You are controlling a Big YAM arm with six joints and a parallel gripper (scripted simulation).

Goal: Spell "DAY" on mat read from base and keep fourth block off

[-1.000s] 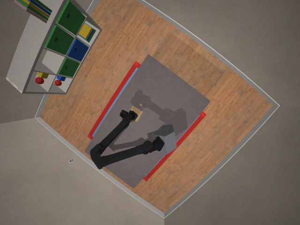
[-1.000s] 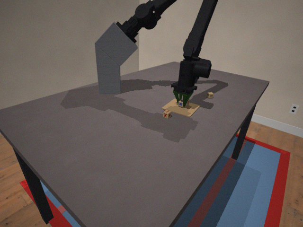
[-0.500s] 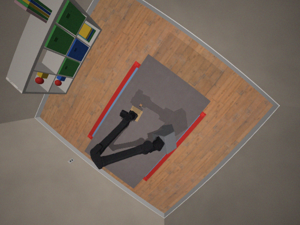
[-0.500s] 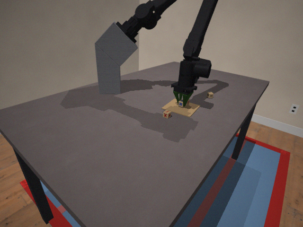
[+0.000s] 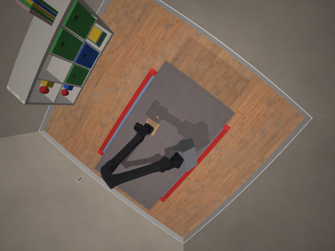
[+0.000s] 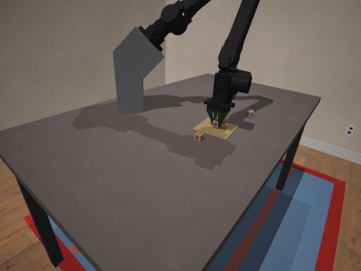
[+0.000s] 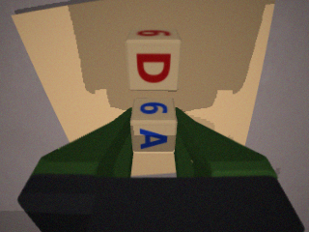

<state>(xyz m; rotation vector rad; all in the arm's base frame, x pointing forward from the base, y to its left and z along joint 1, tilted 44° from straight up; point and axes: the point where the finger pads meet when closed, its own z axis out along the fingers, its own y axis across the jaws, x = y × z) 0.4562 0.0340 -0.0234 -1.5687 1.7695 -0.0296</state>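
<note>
One green-fingered black claw (image 5: 150, 128) (image 6: 216, 125) (image 7: 154, 115): a blue-A wooden cube (image 6: 215, 124) (image 7: 154, 137) is grasped over the flat tan square mat (image 5: 155, 124) (image 6: 201, 127) (image 7: 43, 48); a red-D wooden cube (image 6: 224, 122) (image 7: 154, 65) is seen at twelve o'clock in the wrist view

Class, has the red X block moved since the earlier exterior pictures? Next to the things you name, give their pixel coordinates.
No; the red X block (image 5: 157, 117) (image 6: 199, 136) sits at the same spot relative to the grey pedestal (image 5: 189, 158) (image 6: 130, 87).
</note>
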